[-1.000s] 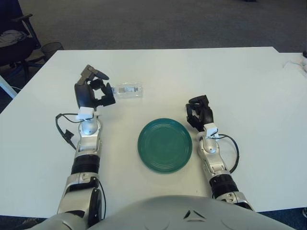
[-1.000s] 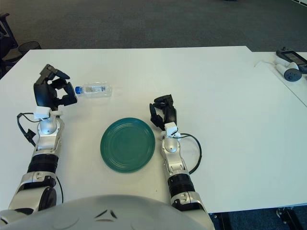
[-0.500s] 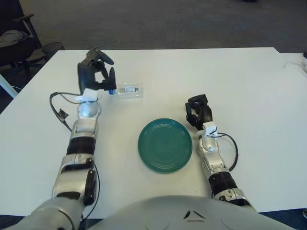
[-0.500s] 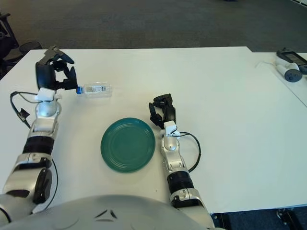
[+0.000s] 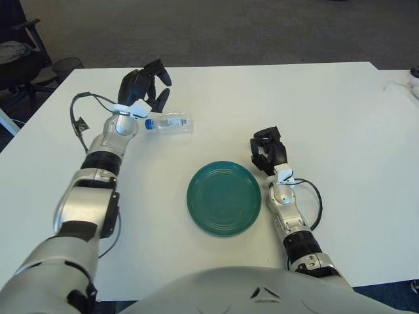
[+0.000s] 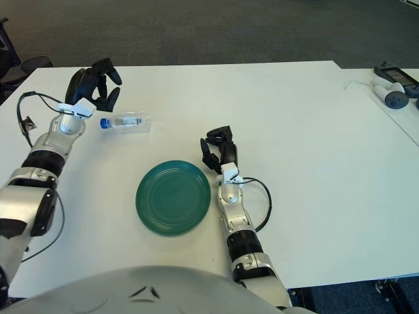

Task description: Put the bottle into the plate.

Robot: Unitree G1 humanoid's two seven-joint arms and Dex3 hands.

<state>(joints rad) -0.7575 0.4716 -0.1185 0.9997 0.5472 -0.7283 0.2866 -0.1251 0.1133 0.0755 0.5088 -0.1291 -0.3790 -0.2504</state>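
Since a second ago the left hand [image 5: 145, 84] has swung from beside the table's left part up toward 1 o'clock, past the bottle's cap end, its arm now stretched out long; the bottle and plate have not shifted.

The bottle [image 5: 169, 123] lies on its side on the white table [image 5: 327, 104], at about 11 o'clock from the plate [image 5: 224, 199] and well apart from it. It is clear, thin plastic with a small label and a blue cap pointing to 9 o'clock. The left hand sits just at about 12 o'clock of that cap, its dark fingers spread and holding nothing; whether a fingertip touches the cap cannot be told.

Between bottle and plate the tabletop is bare, smooth and matte. The plate is round, glossy dark green, with faint rings in its well and a low rim. The right hand [image 5: 267, 151] shows just at 2 o'clock of the plate's rim, fingers curled with nothing in them, a thin black cable looping off its wrist.

Open white surface runs wide toward 3 o'clock. The table's far edge lies not far beyond the left hand, at 12 o'clock, with grey carpet [image 5: 262, 33] past it.
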